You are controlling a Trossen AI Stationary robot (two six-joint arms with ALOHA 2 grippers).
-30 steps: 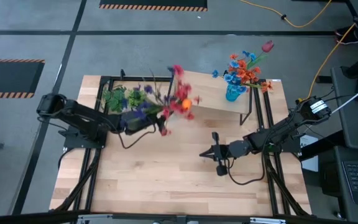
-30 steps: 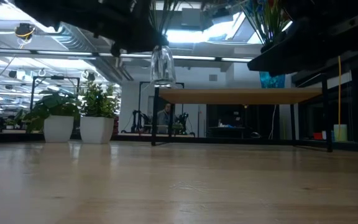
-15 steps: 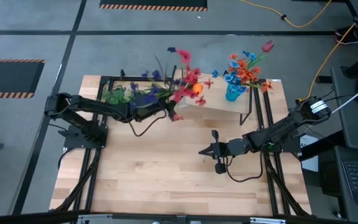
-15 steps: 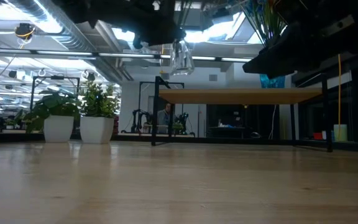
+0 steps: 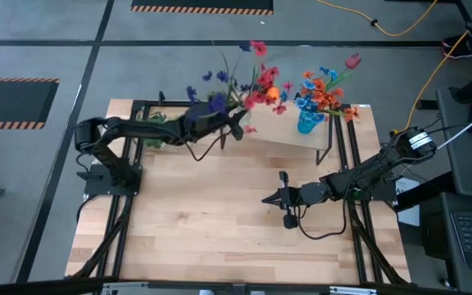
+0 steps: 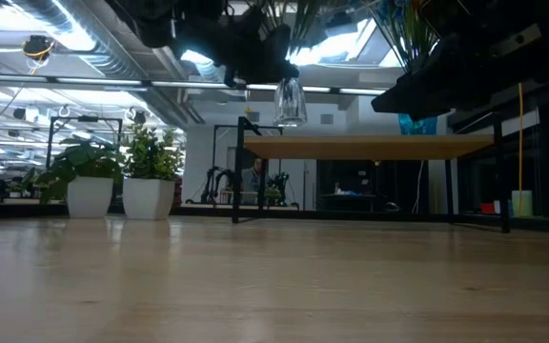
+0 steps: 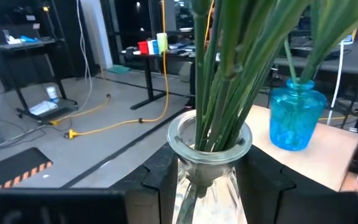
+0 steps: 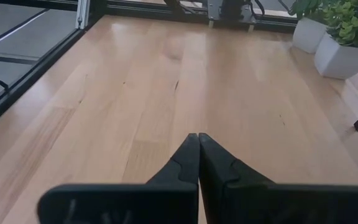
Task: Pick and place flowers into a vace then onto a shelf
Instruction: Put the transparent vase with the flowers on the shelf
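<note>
The left gripper (image 7: 207, 180) is clamping the neck of a clear glass vase (image 7: 209, 163), its two dark fingers (image 7: 160, 177) pressing against either side of the glass in the left wrist view. In the high view this gripper (image 5: 238, 127) is reaching toward the upper middle of the frame, at the left edge of the shelf (image 5: 289, 131), and the low view is showing the clear glass vase (image 6: 290, 100) hanging in the air just above the left end of the shelf (image 6: 370, 146), its base not touching the board. A bundle of green stems is filling the vase mouth, and the flowers (image 5: 248, 82) are spreading above it in the high view, with blue and purple blooms to the left and red, pink and orange blooms to the right. Further right on the shelf a blue vase (image 5: 306, 121) is standing upright, holding its own bunch of orange and blue blooms plus a dark red bud (image 5: 352, 61) leaning toward the upper right; the left wrist view is showing this blue vase (image 7: 296, 115) on the board beyond the clear one. Two leafy green plants in white pots are standing under the left arm at the upper left of the worktop (image 5: 220, 221). The right gripper (image 5: 273, 199) is hovering over the middle of the worktop, well apart from the shelf, and the right wrist view is showing its fingers (image 8: 188, 162) pressed together with nothing between them.
</note>
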